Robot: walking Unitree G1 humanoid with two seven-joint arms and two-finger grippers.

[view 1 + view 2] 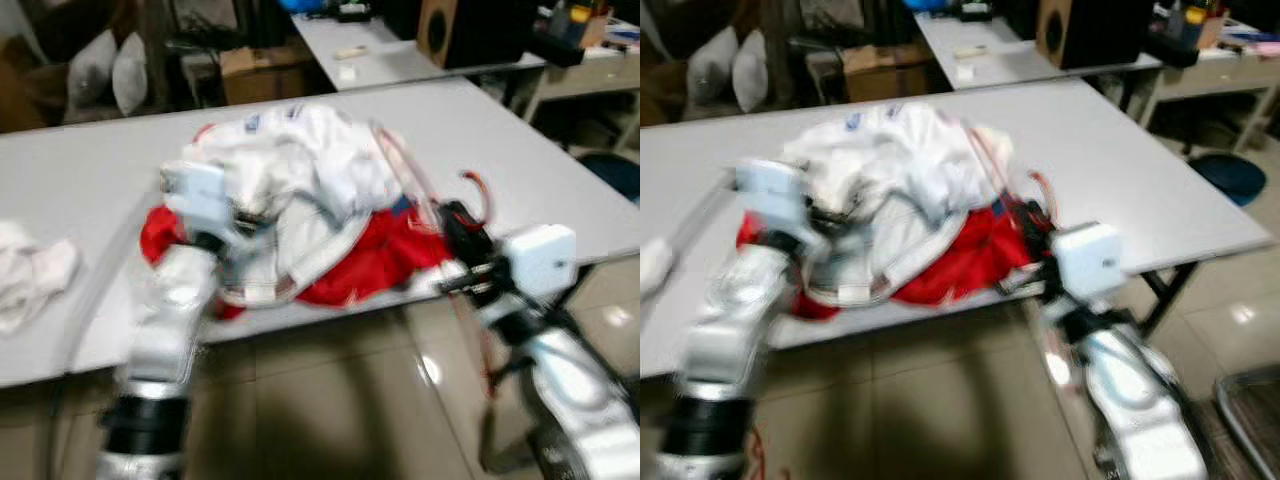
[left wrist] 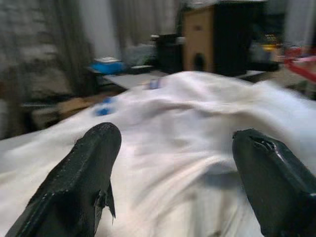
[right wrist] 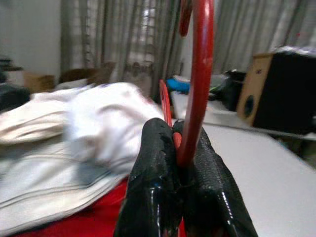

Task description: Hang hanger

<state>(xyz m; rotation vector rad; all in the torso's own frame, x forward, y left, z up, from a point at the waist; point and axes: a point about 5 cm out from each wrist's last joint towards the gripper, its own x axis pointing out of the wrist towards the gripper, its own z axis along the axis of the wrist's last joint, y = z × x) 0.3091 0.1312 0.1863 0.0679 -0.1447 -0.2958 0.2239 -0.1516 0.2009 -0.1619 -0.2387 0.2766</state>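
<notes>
1. A small white cloth (image 1: 30, 272) lies apart at the bench's (image 1: 90, 180) left edge.
2. The left pincer (image 2: 173, 163), fingers spread apart, hovers over the white-and-red garment (image 1: 310, 200), probably to steady or gather it.
3. The right pincer (image 3: 180, 168) is clamped on the red hanger (image 3: 200, 74) beside the garment's right edge, its hook upright, likely ready for lifting.
</notes>
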